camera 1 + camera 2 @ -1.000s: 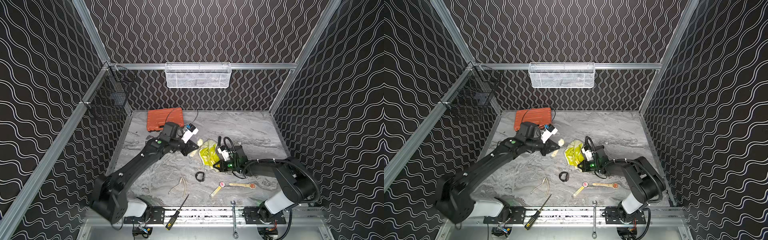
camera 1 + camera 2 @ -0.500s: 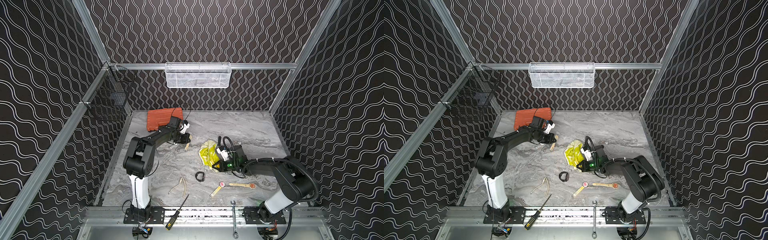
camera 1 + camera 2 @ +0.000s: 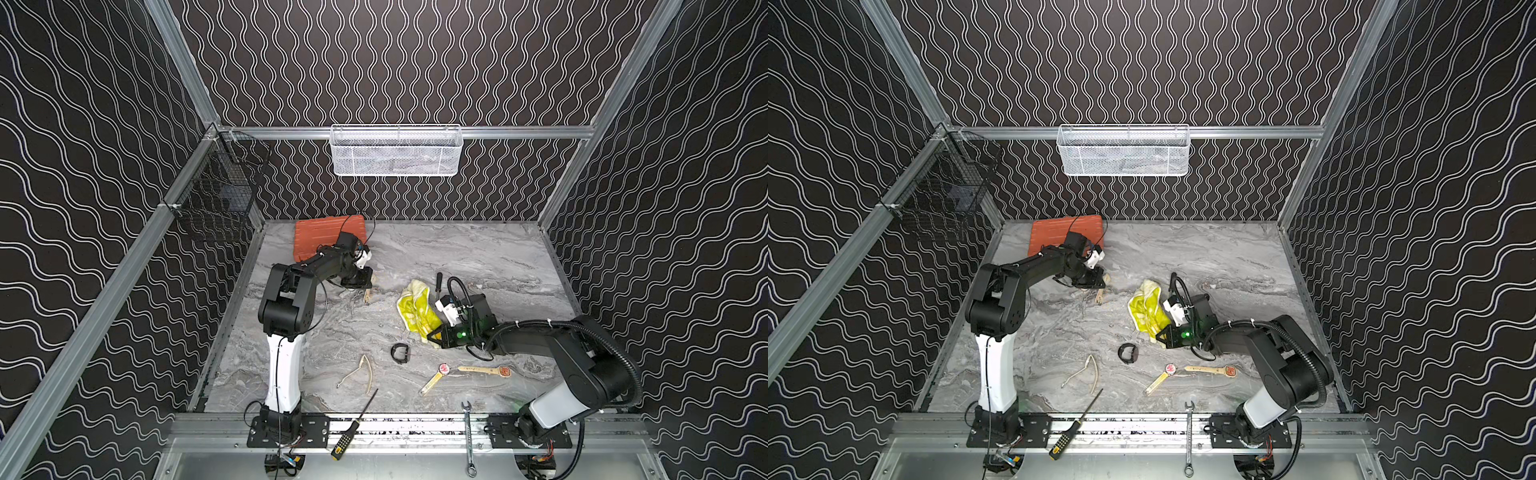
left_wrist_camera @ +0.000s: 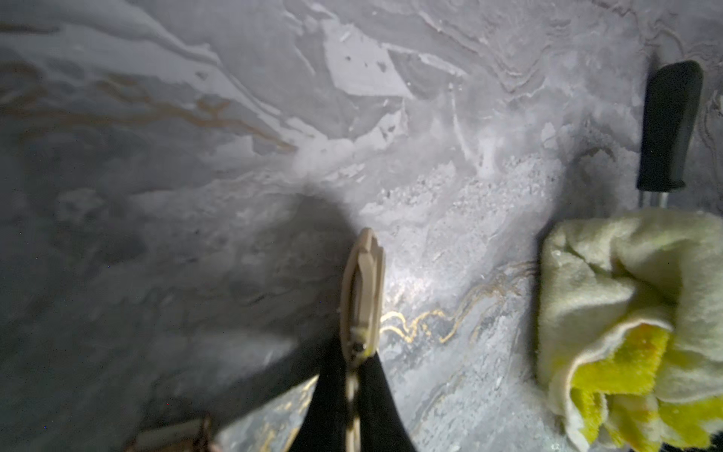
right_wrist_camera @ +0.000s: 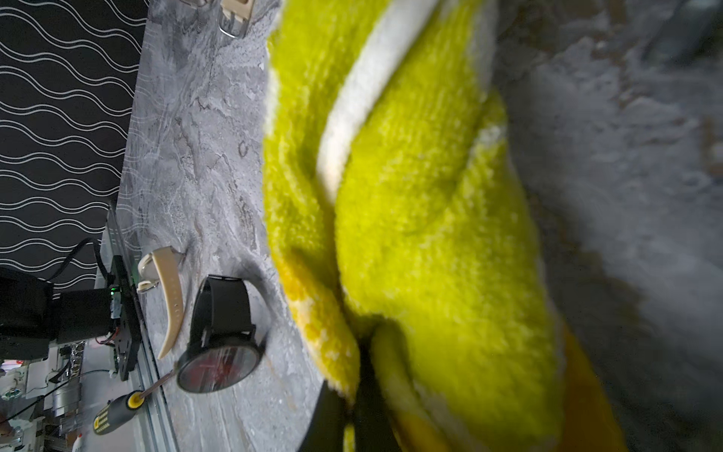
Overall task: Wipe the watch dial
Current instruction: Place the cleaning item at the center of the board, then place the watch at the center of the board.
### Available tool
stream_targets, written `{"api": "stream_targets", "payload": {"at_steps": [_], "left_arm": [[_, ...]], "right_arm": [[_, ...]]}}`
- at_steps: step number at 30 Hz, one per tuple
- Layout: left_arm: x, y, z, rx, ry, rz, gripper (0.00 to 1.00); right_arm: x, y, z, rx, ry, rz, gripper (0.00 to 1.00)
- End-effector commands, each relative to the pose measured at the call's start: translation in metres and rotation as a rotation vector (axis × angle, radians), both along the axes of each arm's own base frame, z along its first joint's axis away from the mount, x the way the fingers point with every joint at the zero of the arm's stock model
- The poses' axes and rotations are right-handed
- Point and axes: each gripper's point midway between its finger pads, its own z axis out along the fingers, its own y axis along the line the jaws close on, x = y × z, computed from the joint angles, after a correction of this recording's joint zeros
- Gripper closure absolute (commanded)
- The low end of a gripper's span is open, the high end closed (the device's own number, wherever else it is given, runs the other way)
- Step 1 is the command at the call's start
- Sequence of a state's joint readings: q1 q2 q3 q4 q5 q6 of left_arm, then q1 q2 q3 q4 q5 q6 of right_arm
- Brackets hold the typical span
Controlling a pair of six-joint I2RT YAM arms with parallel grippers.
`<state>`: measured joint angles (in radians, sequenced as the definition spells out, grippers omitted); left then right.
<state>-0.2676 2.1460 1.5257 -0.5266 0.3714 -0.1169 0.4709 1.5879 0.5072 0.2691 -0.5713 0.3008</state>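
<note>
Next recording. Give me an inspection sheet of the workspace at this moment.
Surface: grey marbled tabletop, no spills seen.
Job's things: yellow cloth, bunched; beige watch, seen edge-on, dial not visible.
Clutter: black watch, second beige watch, pink-dial watch, red-dial watch, black-handled screwdriver, orange case; yellow-handled screwdriver and wrench on the front rail.
Grippers: left gripper closed around the beige watch; right gripper shut on the yellow cloth.
Cables: black cable looped at the right wrist.
Surroundings: white mesh basket, black wire basket.
</note>
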Motion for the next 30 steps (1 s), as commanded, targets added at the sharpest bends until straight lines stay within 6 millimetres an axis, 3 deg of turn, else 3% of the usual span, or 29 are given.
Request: {"api": "stream_targets", "payload": {"at_steps": [1,8,11,15,19,22,26,30], "left_arm": [[-0.004,0.016,-0.007,0.087,0.021,0.008,0.8],[0.004,0.027,0.022,0.151,-0.041,0.021,0.73],[0.006,0.029,0.051,0.145,-0.094,0.038,0.73],[0.0,0.023,0.108,0.057,-0.215,0.074,0.72],[-0.032,0.012,0.149,-0.011,-0.293,0.037,0.72],[-0.068,-0.002,0.161,-0.079,-0.31,-0.013,0.71],[-0.121,-0.024,0.151,-0.127,-0.266,-0.077,0.71],[-0.176,-0.048,0.12,-0.132,-0.158,-0.137,0.69]], "right_arm": [[-0.001,-0.003,-0.003,-0.019,0.0,-0.004,0.98],[-0.001,-0.004,0.007,-0.02,0.01,-0.023,0.91],[-0.002,-0.005,0.016,-0.013,0.014,-0.048,0.86],[-0.001,-0.005,0.029,-0.037,-0.002,-0.064,0.76],[0.007,-0.014,0.046,-0.092,-0.049,-0.119,0.68],[0.014,-0.024,0.059,-0.142,-0.085,-0.161,0.61],[0.022,-0.039,0.08,-0.202,-0.154,-0.227,0.54],[0.029,-0.057,0.105,-0.222,-0.261,-0.31,0.44]]}}
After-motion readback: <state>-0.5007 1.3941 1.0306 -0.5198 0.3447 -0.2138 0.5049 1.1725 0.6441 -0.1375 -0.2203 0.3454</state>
